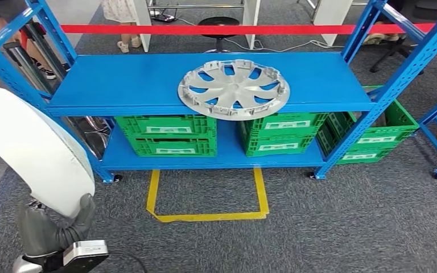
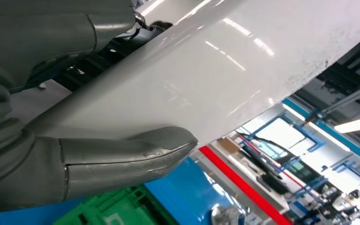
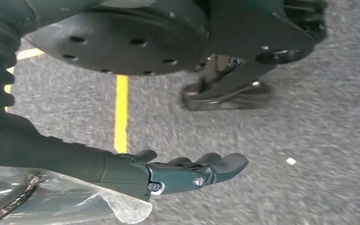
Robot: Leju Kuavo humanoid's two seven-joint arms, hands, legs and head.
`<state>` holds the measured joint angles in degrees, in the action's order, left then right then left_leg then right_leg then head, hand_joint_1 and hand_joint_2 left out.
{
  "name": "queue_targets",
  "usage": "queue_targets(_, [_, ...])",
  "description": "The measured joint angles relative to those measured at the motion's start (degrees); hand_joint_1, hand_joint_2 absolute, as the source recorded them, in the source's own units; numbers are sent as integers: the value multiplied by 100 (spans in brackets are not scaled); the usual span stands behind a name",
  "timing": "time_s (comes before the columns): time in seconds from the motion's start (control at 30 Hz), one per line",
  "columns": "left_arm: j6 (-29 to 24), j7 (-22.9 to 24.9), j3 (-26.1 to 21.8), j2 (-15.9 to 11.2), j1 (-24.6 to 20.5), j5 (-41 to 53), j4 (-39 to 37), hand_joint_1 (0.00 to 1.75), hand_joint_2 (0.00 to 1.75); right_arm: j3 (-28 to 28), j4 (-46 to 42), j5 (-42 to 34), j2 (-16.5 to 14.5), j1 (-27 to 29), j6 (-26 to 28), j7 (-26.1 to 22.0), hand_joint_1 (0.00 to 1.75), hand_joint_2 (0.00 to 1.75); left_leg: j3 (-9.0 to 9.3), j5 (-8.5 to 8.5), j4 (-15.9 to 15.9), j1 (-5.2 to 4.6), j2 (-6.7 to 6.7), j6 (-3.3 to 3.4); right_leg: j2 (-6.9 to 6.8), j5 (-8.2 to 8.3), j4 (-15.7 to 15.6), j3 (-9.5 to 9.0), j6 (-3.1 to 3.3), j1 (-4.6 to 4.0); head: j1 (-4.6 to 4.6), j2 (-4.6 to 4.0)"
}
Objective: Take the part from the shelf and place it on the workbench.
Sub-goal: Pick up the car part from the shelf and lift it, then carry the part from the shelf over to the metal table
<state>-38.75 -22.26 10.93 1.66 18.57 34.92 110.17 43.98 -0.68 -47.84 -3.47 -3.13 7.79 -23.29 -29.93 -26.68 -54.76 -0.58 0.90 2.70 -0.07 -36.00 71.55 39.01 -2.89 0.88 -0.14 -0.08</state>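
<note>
Part [image 1: 28,148], a white curved panel, is sitting at eight o'clock, clamped by the left hand [image 1: 54,230], thumb pressing its face. Right hand [image 3: 168,171] is hanging empty, fingers apart. Hubcap [image 1: 233,88] is lying on the blue shelf [image 1: 119,85]; crate labels [image 1: 170,129] are unreadable.

Left hand [image 1: 54,233], grey, gripping the lower edge of a large curved glossy white panel [image 1: 28,151]; up and right of it, a silver plastic wheel cover [image 1: 233,89] on the blue metal shelf [image 1: 125,85], green plastic crates [image 1: 168,135] beneath.
</note>
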Motion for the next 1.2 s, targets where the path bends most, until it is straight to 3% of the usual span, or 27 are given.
queue_targets(0.03, [23,-4,3,0,-22,-3,-19,175,175,19,1,-23,1,1,0,8,0,175,-106,66,-22,-10,15,2,-1,32,192,-25,-7,-1,-2,0])
queue_targets(0.1, [48,-8,8,0,-54,-6,-45,175,175,38,1,-59,2,5,1,24,0,175,-240,140,-58,-17,33,-2,-2,218,273,-123,-10,-3,-2,-1])
queue_targets(0.3, [56,-8,10,0,-67,-10,-55,175,175,39,2,-73,2,8,2,32,0,175,-281,161,-73,-18,38,-7,-2,316,212,-199,-8,-5,-2,-1])
queue_targets(0.37, [77,-8,27,0,-100,-26,-84,175,175,40,4,-118,2,18,7,56,0,175,-382,205,-120,-18,44,-23,-18,491,-156,-512,8,-7,0,-1])
queue_targets(0.4, [100,-8,49,0,-133,-50,-113,175,175,40,5,-166,2,21,14,84,0,175,-455,239,-176,-25,57,-42,-64,494,-608,-853,26,-18,1,0])
queue_targets(0.43, [142,-27,102,-2,-200,-95,-201,175,175,41,8,-246,0,50,19,123,0,175,-546,281,-242,-23,74,-99,-88,503,-1073,-1123,87,-23,2,0])
queue_targets(0.5, [223,-56,227,-6,-338,-209,-400,175,175,41,17,-401,-3,136,35,191,0,175,-729,-162,-801,12,31,-260,-89,509,-1681,-1296,241,-29,-19,0])
queue_targets(0.53, [250,-69,281,-9,-395,-253,-492,175,175,41,21,-455,-5,182,39,208,0,175,-806,-466,-1189,42,-1,-337,-37,616,-1702,-1159,307,-23,-29,-1])
queue_targets(0.57, [257,-62,308,-10,-419,-278,-528,175,175,41,23,-474,-5,203,47,210,0,175,-844,-767,-1598,66,-37,-377,4,715,-1684,-1046,326,-22,-40,-1])
queue_targets(0.6, [259,-55,322,-11,-436,-284,-552,175,175,41,23,-481,-5,213,53,210,0,175,-811,-812,-1806,81,-39,-391,43,784,-1659,-956,318,-21,-39,-1])
queue_targets(0.63, [259,-47,334,-13,-450,-278,-574,175,175,41,24,-486,-6,221,66,211,0,175,-698,-735,-1820,95,-44,-397,87,846,-1626,-851,304,-19,-40,-1])
queue_targets(0.7, [259,-1,351,-16,-473,-262,-616,175,175,48,24,-476,-12,231,168,235,0,175,-226,-446,-1261,122,-138,-382,187,953,-1554,-650,265,-7,-40,1])
queue_targets(0.77, [259,64,363,-17,-492,-251,-655,175,175,83,23,-456,-27,224,360,308,0,175,286,-391,-451,139,-368,-329,299,1063,-1502,-490,202,-5,-39,1])
queue_targets(0.83, [258,107,384,-21,-506,-239,-688,175,175,123,23,-455,-38,233,491,386,0,175,449,-450,-100,124,-466,-265,406,1193,-1506,-391,113,4,-35,-1])
queue_targets(0.9, [258,124,409,-24,-524,-231,-712,175,175,138,32,-459,-43,282,529,420,0,175,357,-366,-79,109,-340,-182,472,1277,-1529,-319,26,22,-33,-1])
queue_targets(0.93, [259,127,420,-23,-535,-229,-723,175,175,146,37,-459,-46,300,539,430,0,175,297,-306,-71,109,-266,-125,422,1186,-1466,-255,2,26,-20,-1])
queue_targets(0.97, [260,127,428,-21,-544,-227,-732,175,175,157,42,-459,-50,310,547,433,0,175,230,-241,-57,109,-183,-72,333,984,-1293,-167,-11,24,-4,-1])
queue_targets(1.03, [262,127,436,-18,-552,-223,-756,175,175,177,44,-461,-53,300,555,437,0,175,86,-120,-57,85,-31,-2,125,388,-618,41,-24,25,25,-1])
queue_targets(1.07, [262,127,438,-17,-552,-222,-769,175,175,182,44,-461,-53,296,556,436,0,175,8,-63,-63,66,49,9,82,182,-240,111,-37,26,27,-1])
queue_targets(1.1, [262,130,439,-17,-553,-222,-783,175,175,184,44,-463,-53,294,559,435,0,175,-77,-7,-72,49,127,15,63,116,34,120,-48,26,26,-1])
queue_targets(1.13, [266,140,442,-17,-555,-222,-794,175,175,185,44,-468,-53,295,562,433,0,175,-163,46,-85,34,202,17,50,183,139,50,-51,25,26,-1])
queue_targets(1.2, [293,183,445,-17,-568,-228,-813,175,175,185,44,-492,-53,297,572,420,0,175,-324,135,-126,8,330,7,-19,506,-197,-357,-30,20,25,-1])
